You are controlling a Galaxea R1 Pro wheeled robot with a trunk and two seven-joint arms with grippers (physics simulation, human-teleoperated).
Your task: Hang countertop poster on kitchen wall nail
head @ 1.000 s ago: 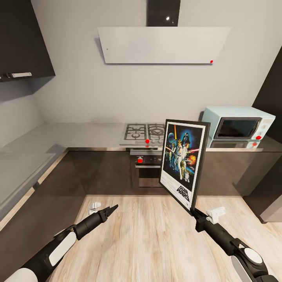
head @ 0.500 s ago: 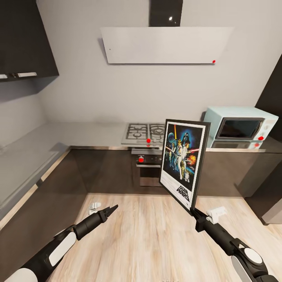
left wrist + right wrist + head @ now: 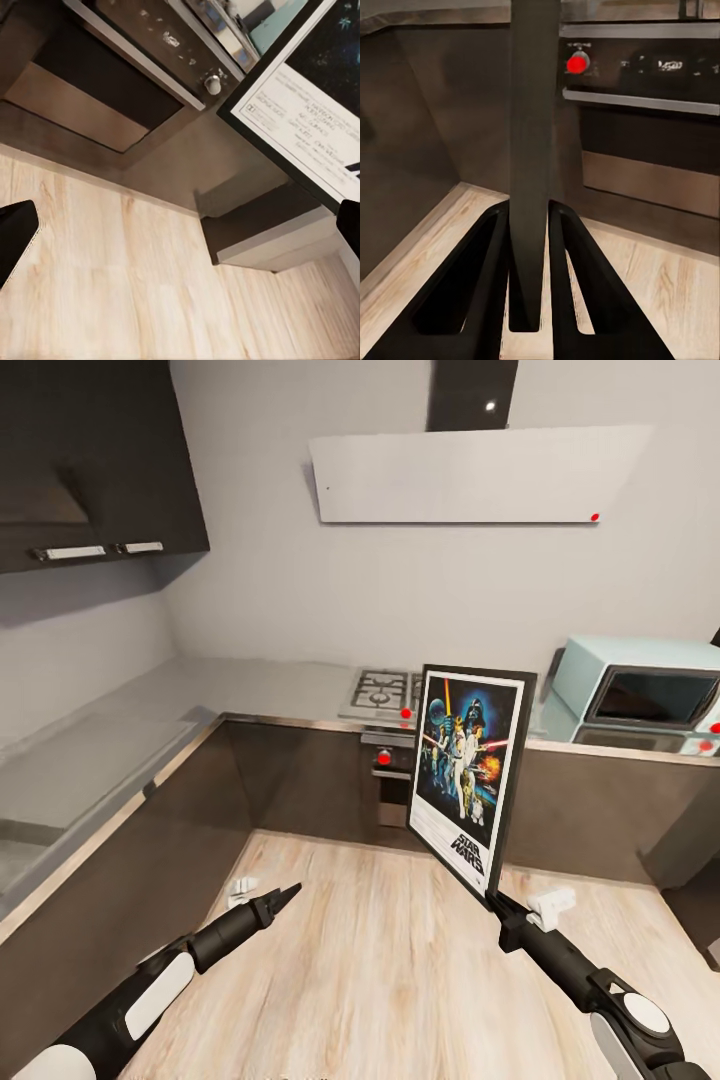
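Observation:
My right gripper (image 3: 497,901) is shut on the bottom edge of the poster (image 3: 470,765) and holds it upright above the wooden floor. Its white border, dark artwork and "STAR WARS" title face me. In the right wrist view the poster's dark edge (image 3: 532,150) stands clamped between both fingers (image 3: 472,289). My left gripper (image 3: 285,894) hangs open over the floor to the poster's left, holding nothing. The grey kitchen countertop (image 3: 250,682) with its steel hob (image 3: 385,690) runs behind the poster. The wall nails are out of view.
A pale blue microwave (image 3: 640,695) sits on the countertop at the right. The white range hood (image 3: 480,475) hangs on the grey wall above the hob. Dark upper cabinets (image 3: 90,460) are at the left. An oven (image 3: 390,785) sits below the hob.
The camera has turned left, so the kitchen has slid right in the picture and more of the left cabinets shows. Both arms and the poster keep their places relative to me.

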